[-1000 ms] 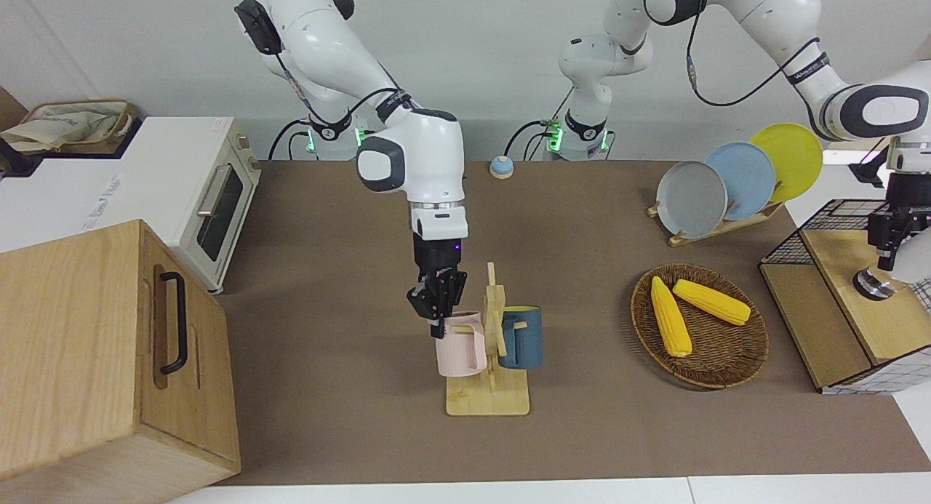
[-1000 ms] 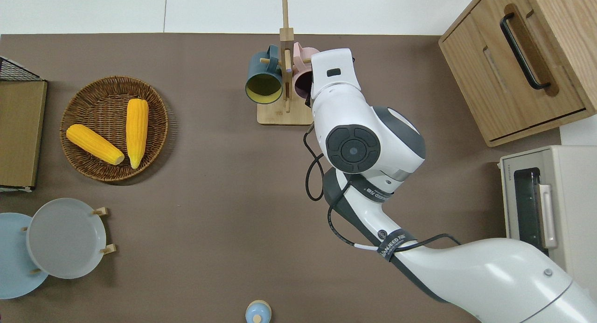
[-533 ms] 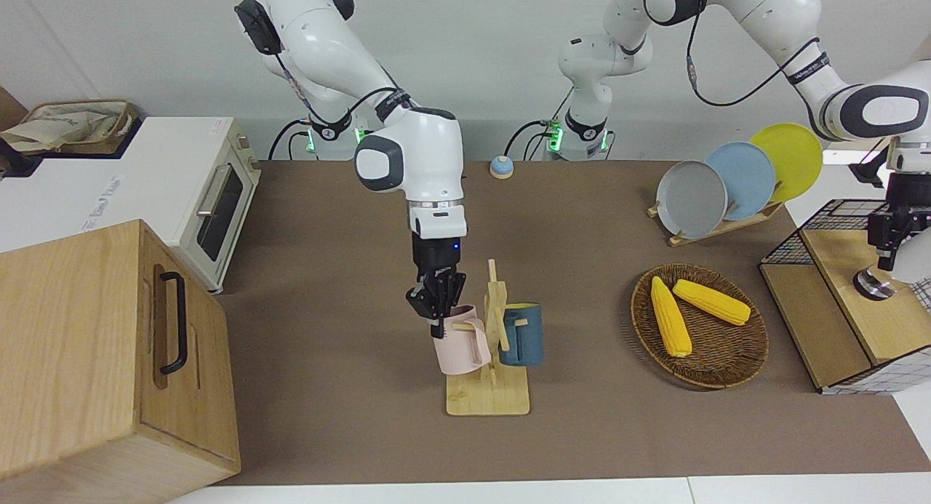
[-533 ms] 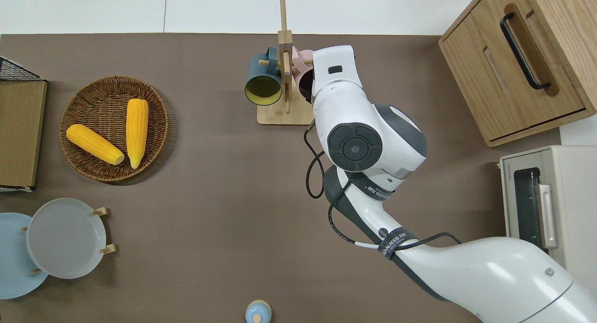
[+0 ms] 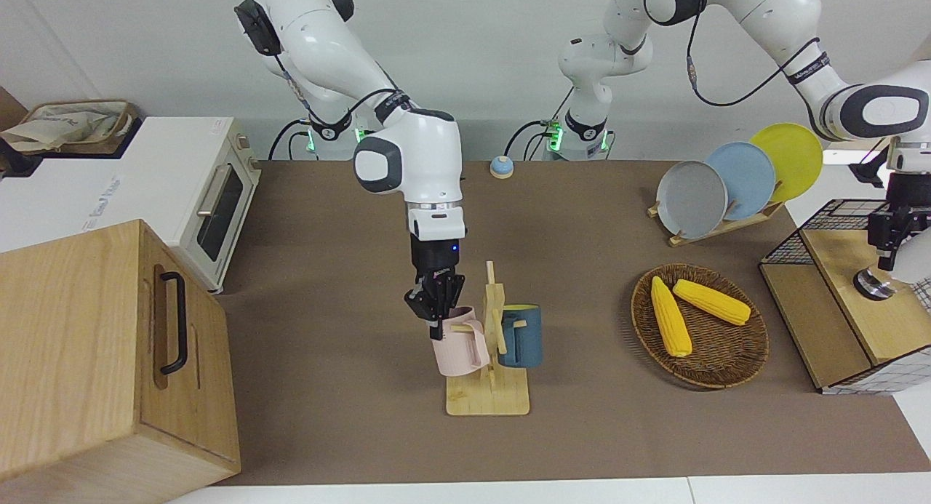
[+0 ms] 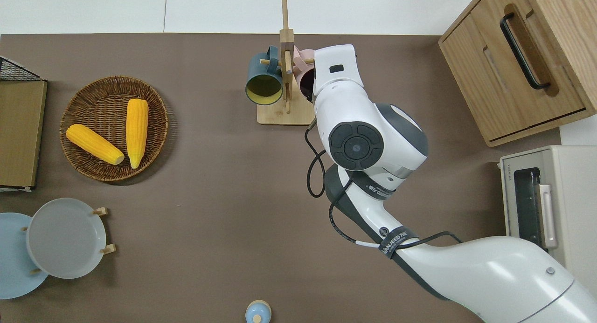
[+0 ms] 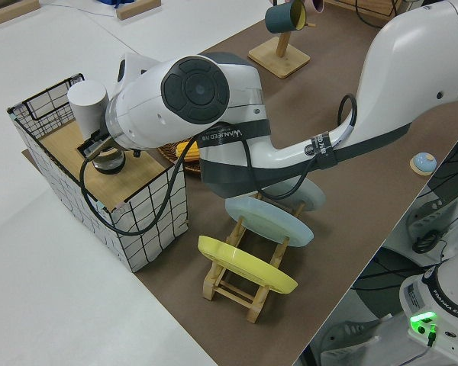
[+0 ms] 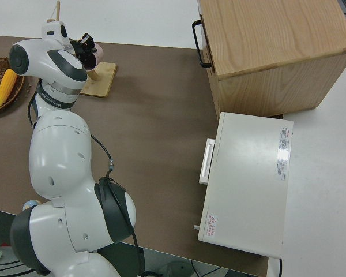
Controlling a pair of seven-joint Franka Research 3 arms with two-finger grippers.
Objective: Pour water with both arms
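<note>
Overhead, my right arm [image 6: 368, 141] hides most of the pink mug [image 6: 305, 76]; blue plate [image 6: 11, 262] cut by edge.

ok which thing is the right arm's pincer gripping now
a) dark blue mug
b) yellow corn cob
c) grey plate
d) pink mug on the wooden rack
d: the right pincer is shut on the rim of the pink mug, tilted on the wooden mug rack.
</note>
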